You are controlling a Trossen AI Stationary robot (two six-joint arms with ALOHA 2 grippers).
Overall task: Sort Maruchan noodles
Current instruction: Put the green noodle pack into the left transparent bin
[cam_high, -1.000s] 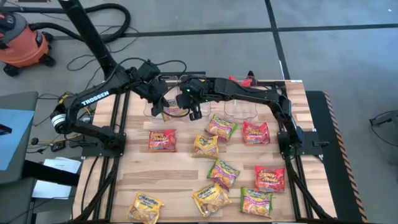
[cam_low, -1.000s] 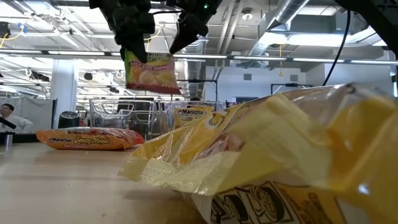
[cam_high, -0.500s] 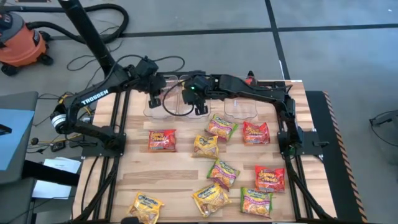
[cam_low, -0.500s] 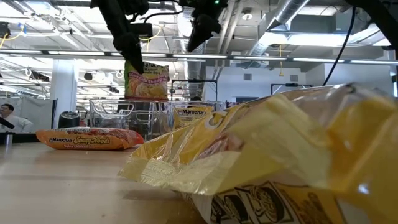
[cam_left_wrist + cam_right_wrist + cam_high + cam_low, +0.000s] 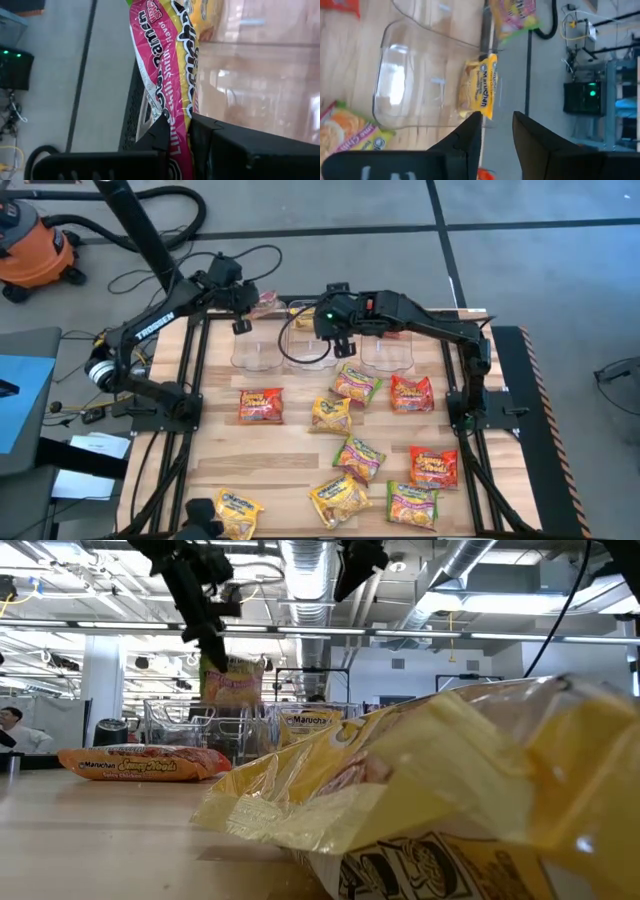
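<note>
One green-and-pink packet is hanging pinched in your left gripper above the clear bins; your right gripper is hovering parted, empty.

Your near-left table area is open; the clear bins and scattered noodle packets obstruct elsewhere.

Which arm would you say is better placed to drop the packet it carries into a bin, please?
The left. Its hand is shut on a green-and-pink packet, hanging above the clear bins at the table's far edge. The right hand is open and holds nothing, over the middle bin.
</note>
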